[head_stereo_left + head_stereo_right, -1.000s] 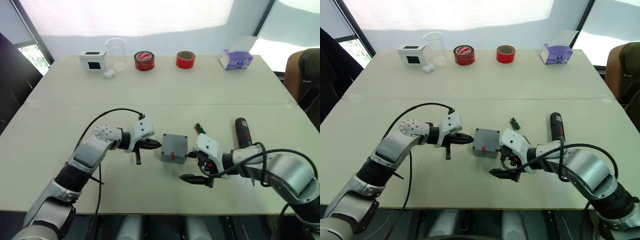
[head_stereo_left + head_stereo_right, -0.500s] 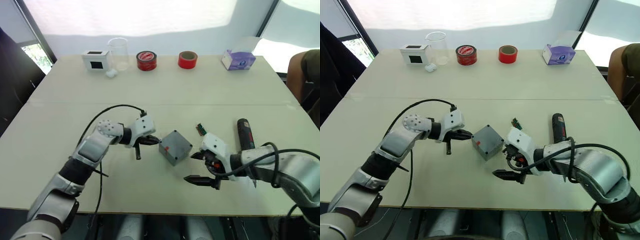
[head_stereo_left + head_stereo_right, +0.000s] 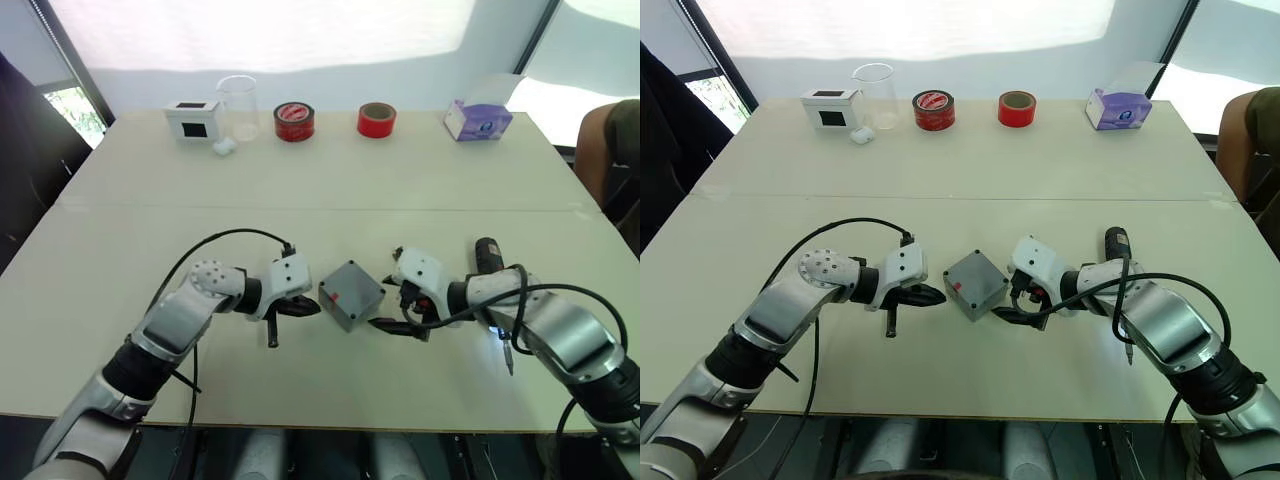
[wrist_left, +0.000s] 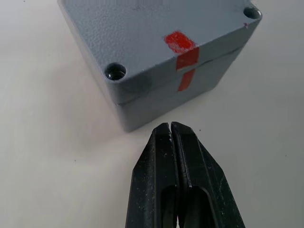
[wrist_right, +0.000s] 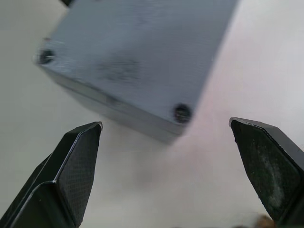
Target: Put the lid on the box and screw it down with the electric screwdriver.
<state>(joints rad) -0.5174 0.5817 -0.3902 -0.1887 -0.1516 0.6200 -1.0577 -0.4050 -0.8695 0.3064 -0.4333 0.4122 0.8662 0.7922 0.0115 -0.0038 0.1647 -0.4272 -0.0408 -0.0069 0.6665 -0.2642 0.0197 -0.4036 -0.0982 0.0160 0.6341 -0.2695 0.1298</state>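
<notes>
Left eye view: the box [image 3: 350, 294] sits on the table [image 3: 330, 180], turned so one corner faces the near edge, with the lid [image 4: 156, 35] already on top of it and a red mark crossing the seam between the two. The left gripper [image 3: 305, 307] lies just to the box's left, its tip close to the box's left corner without clear contact. In the left wrist view its two fingers [image 4: 161, 156] are pressed together with nothing between them, and the box corner with one screw hole stands just ahead of the tips, a thin strip of table showing between.

The right gripper [image 3: 392, 305] is just to the box's right. Its jaws are spread wide and hold nothing; in the right wrist view the fingers [image 5: 76, 166] stand either side of the box's near corner, apart from it, with bare table between.

The screwdriver [image 3: 490, 262] lies flat to the right of the box, beyond the right gripper and partly crossed by the right arm's cable. A small circuit strip [image 3: 397, 254] lies near the box on its far right side.

In front of the box the table is bare to its near edge. Behind the box bare table runs to the far edge, where a white box [image 3: 192, 119], a clear beaker [image 3: 237, 105], two tape rolls [image 3: 294, 121] and a tissue box [image 3: 477, 120] stand in a row.
</notes>
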